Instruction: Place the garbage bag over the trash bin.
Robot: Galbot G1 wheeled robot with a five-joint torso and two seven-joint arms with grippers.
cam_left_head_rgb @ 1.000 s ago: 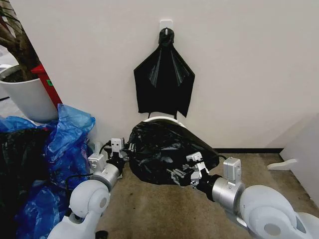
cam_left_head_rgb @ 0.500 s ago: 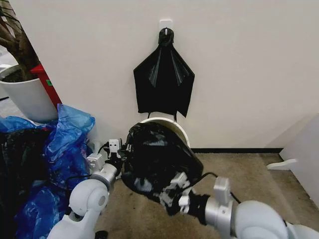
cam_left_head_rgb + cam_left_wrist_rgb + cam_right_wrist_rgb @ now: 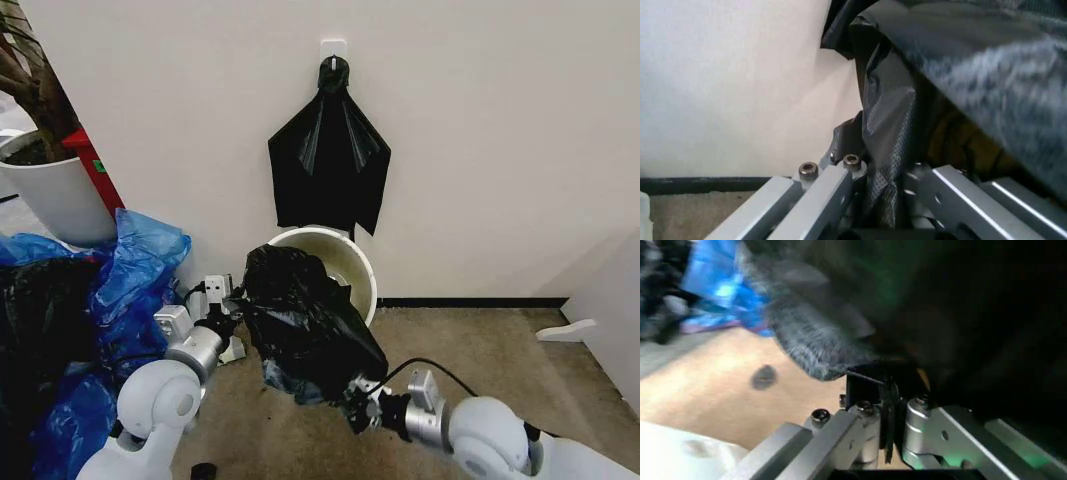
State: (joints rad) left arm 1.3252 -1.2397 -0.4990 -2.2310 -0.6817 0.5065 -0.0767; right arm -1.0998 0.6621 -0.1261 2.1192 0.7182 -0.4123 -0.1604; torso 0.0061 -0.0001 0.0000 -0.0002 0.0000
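Note:
The trash bin (image 3: pixel 345 258), a small white bucket, stands against the wall with its mouth showing. The glossy black garbage bag (image 3: pixel 305 325) hangs crumpled over the bin's near-left rim and stretches down toward me. My left gripper (image 3: pixel 226 316) is shut on the bag's left edge, and the left wrist view shows the black film (image 3: pixel 890 115) pinched in my left gripper (image 3: pixel 883 175). My right gripper (image 3: pixel 360 405) is low in front of the bin, shut on the bag's lower end. In the right wrist view, thin plastic (image 3: pixel 840 340) is clamped in my right gripper (image 3: pixel 888 412).
A fan-shaped black bunch (image 3: pixel 328 160) hangs from a wall hook above the bin. Blue plastic bags (image 3: pixel 130 280) pile up at the left, beside a white planter pot (image 3: pixel 55 195). A white panel (image 3: pixel 610 310) stands at the right. Brown carpet (image 3: pixel 500 350) lies in front.
My right gripper has pulled the bag's lower end down and left toward me. The bag has bunched up and slid off the bin's mouth, baring the white rim and inside.

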